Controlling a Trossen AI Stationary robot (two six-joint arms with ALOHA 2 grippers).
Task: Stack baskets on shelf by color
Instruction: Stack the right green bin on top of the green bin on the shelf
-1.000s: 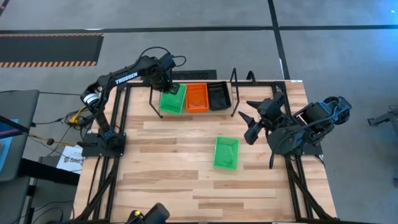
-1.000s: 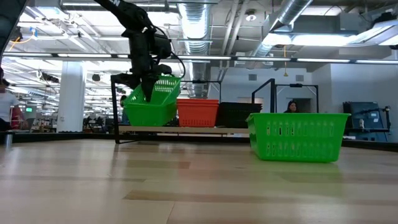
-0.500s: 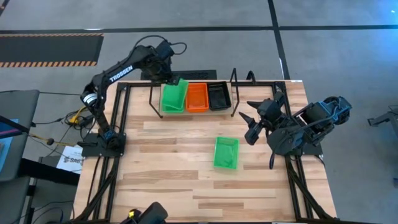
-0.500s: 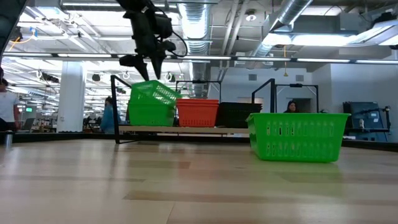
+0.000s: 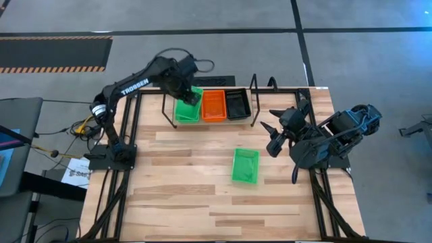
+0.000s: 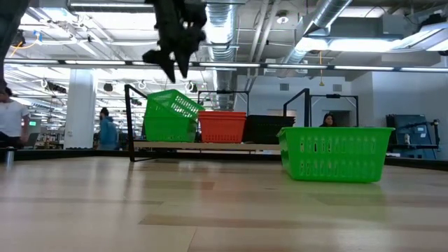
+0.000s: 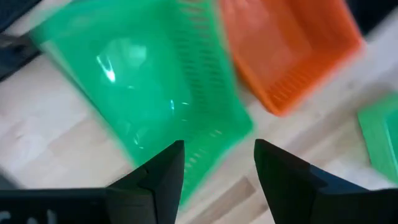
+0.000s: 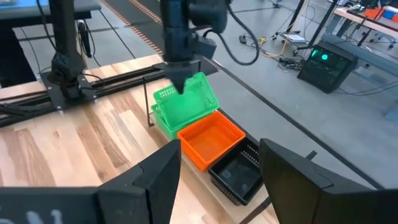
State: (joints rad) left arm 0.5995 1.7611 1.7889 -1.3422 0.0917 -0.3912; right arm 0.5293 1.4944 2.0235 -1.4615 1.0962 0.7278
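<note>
From above, my left hand (image 5: 191,93) hovered over the shelf (image 5: 210,115), where green (image 5: 187,110), orange (image 5: 214,104) and black (image 5: 237,103) stacks sat; another green basket (image 5: 245,165) lay loose on the surface (image 5: 189,196). The right hand (image 5: 271,135) waited apart, empty. Low down, the top green basket (image 6: 175,105) sat tilted; I judged it could slide off. My left wrist showed fingers (image 7: 158,177) apart, empty.

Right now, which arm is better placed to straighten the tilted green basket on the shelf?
The left. Its gripper hovers open just above the tilted green basket on the shelf, while the right gripper waits open at the table's right side, farther off.
</note>
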